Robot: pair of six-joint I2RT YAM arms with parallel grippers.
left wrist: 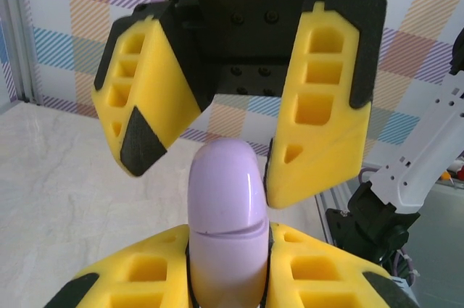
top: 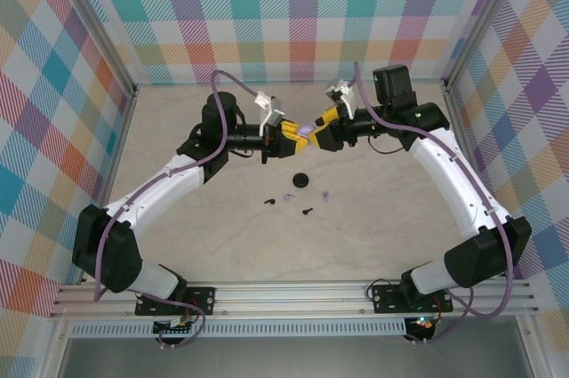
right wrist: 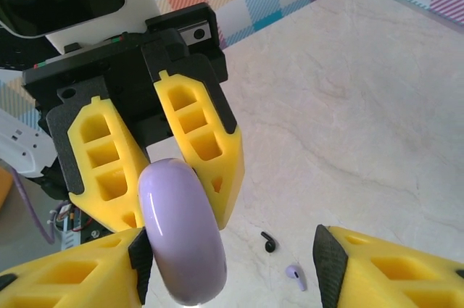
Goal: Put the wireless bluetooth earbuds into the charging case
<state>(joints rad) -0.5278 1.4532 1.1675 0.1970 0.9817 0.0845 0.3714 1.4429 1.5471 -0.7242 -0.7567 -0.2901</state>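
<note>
Lid-opening looks to be the step in hand: the left gripper (left wrist: 226, 250) is clamped tight on the lower half of the purple case (left wrist: 221, 199), held in the air above the middle of the table (top: 373, 218). The right gripper (right wrist: 232, 268) stands roughly half open around its top, holding nothing. Next, those fingers must catch the lid above the seam and lever it up without twisting the case loose. The earbuds (top: 307, 211) lie loose nearer the front edge, by the black case (top: 302, 180). Whether a right finger touches the lid I cannot tell; the inside is hidden.
</note>
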